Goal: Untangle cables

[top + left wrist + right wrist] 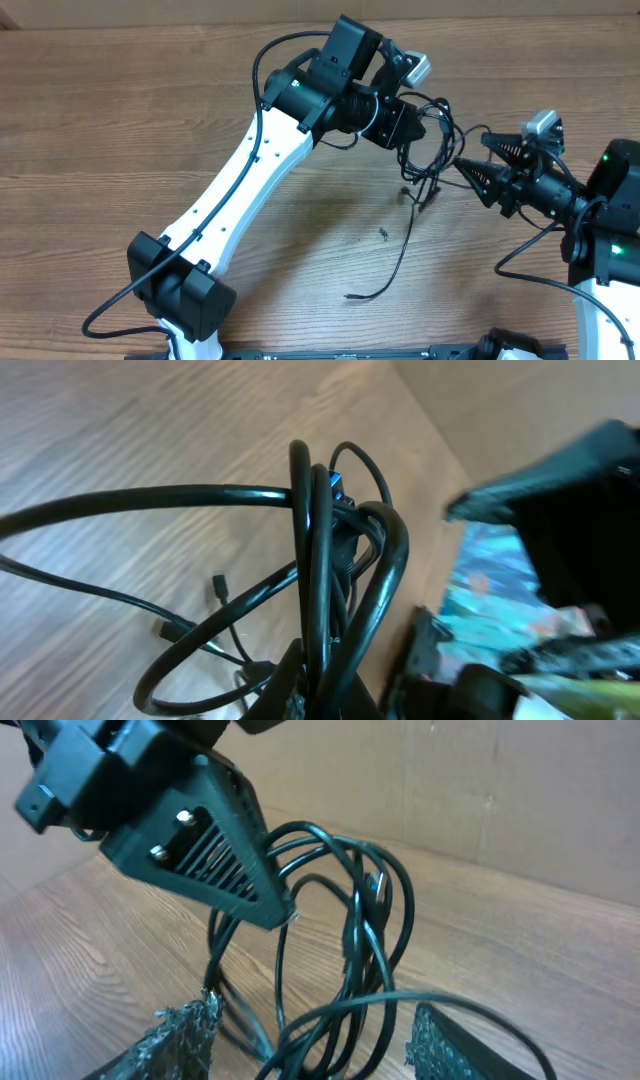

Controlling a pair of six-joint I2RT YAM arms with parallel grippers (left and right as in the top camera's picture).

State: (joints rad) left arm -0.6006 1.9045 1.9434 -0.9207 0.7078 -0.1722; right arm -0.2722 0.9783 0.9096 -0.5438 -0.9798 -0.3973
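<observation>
Brown wood-grain laminate covers the desk [120,110], matte and streaked lengthwise. Nearest my bases, toward the near edge and right of the middle, a loose tail [392,262] of the cables [437,150] trails flat across the grain and ends in a small plug [348,297]. Farther in, over the right half of the desk, the rest of the cables rise off the surface as a bunch of thin, glossy black loops. They are round in section and cross one another so closely that I cannot tell how many cords there are. My right claw [473,156] sits at that bunch from the right side, spread wide. Its rough, crinkly pads [182,1035] stand either side of the hanging loops without pinching them. My left claw [285,912], a black ribbed wedge of plastic, is clamped narrow on the top of the cables and holds the loops up above the desk. Beyond them, past the far edge, stands a plain tan board [520,790].
</observation>
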